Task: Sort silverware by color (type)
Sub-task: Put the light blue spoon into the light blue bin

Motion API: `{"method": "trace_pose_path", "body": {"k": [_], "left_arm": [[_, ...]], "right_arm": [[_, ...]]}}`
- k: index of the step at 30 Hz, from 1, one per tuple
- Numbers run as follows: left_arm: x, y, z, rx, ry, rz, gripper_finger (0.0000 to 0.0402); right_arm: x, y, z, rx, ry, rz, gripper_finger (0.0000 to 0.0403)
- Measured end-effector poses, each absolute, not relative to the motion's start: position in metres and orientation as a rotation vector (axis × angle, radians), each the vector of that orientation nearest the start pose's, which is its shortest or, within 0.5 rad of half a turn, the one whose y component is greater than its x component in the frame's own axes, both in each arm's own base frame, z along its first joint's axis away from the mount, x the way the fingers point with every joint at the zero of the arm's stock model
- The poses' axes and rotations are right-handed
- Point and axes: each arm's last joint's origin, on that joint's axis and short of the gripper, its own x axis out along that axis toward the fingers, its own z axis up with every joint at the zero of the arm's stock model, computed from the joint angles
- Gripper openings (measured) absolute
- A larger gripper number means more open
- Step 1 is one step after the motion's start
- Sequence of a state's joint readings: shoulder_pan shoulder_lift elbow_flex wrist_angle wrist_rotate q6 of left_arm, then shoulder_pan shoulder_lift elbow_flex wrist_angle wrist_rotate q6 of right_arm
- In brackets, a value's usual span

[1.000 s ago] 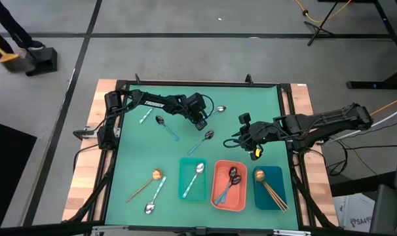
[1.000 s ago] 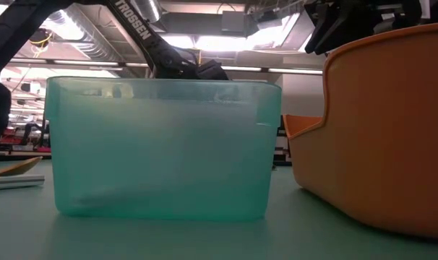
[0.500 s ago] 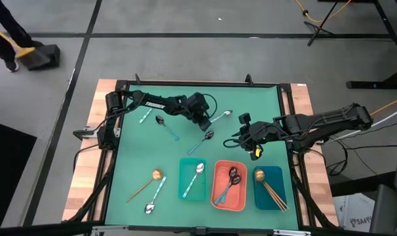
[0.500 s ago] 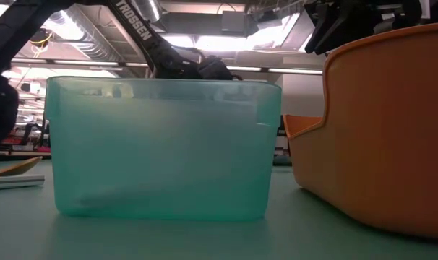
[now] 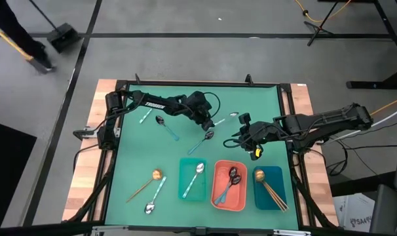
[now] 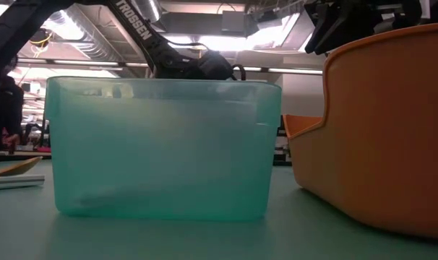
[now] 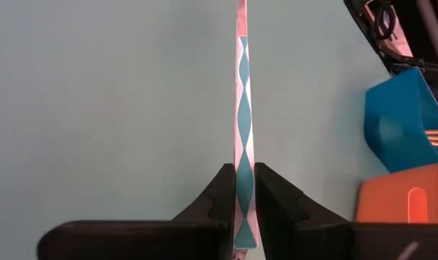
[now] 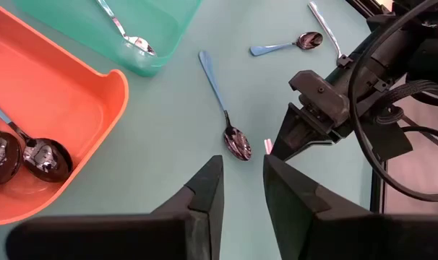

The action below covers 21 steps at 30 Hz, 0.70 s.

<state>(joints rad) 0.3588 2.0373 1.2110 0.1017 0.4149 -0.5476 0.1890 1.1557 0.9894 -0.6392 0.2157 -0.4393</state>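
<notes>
Your left claw (image 5: 210, 123) is reaching across counter (image 5: 133, 157) middle, pinching teal-handled spoon (image 7: 243, 144). Your right claw (image 5: 240, 137) is hanging beside it, fingers standing slightly apart, holding nothing.

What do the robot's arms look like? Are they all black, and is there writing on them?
Mostly black. The left arm carries white TROSSEN lettering. The right arm has looping black cables and a small yellow part near its gripper. Each gripper, like the left gripper, ends in two flat, dark, blocky fingers.
</notes>
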Motion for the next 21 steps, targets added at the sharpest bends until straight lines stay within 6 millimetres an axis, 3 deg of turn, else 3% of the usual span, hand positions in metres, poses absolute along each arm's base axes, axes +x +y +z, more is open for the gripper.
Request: {"method": "trace_pose_path", "body": {"k": [9, 21], "left_arm": [[0.395, 0.135, 0.149, -0.808, 0.666, 0.088, 0.0026], [0.373, 0.121, 0.203, -0.793, 0.691, 0.11, 0.0026]], "right_arm": [[0.229, 0.037, 0.294, -0.578, 0.787, 0.15, 0.0088], [0.227, 0.037, 0.293, -0.581, 0.803, 0.153, 0.0088]]}}
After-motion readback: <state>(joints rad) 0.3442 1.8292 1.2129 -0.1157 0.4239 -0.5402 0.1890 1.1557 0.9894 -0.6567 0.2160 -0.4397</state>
